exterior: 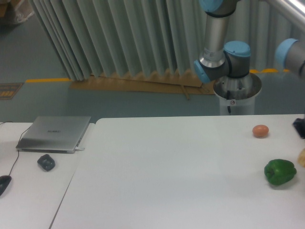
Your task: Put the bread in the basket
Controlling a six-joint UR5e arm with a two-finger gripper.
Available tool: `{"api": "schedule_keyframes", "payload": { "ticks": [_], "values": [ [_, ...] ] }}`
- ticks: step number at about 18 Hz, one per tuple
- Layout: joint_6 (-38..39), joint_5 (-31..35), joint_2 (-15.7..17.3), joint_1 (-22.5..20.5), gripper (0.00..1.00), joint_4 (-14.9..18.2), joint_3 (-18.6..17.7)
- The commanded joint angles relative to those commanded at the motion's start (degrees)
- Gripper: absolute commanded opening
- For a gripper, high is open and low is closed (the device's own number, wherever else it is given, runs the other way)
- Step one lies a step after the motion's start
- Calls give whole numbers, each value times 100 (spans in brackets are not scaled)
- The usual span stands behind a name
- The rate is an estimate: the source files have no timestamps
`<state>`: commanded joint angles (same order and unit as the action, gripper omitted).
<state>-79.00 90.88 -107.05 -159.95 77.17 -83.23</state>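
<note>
Only a sliver of the bread (302, 157) shows, a pale tan end at the right edge of the white table, just right of the green pepper. A black part (299, 128) juts in at the right edge a little above the bread. It looks like part of my gripper, mostly cut off by the frame, and its jaws do not show. The arm's base and blue joints (224, 62) stand behind the table at the back right. The basket is out of view.
A green bell pepper (279, 171) lies near the right edge. A small round orange-brown ball (260, 130) lies behind it. On the left side table are a closed grey laptop (55, 134), a small dark object (46, 162) and a mouse (4, 183).
</note>
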Motion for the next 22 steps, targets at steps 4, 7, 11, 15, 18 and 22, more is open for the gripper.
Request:
{"api": "schedule_keyframes", "payload": {
  "ticks": [4,7,11,15,18,22],
  "values": [
    [-615,-35,-105,-202,21,-210,61],
    [-1056,-18,-307,-291,21,-544,70],
    [-1372,-18,-430,-572,21,-677,88],
    [-1557,-18,-518,-722,57,-905,53],
    [-1566,-9,-518,-695,100,-1169,-9],
    [-1566,-9,-483,-704,100,-1178,-9]
  ]
}}
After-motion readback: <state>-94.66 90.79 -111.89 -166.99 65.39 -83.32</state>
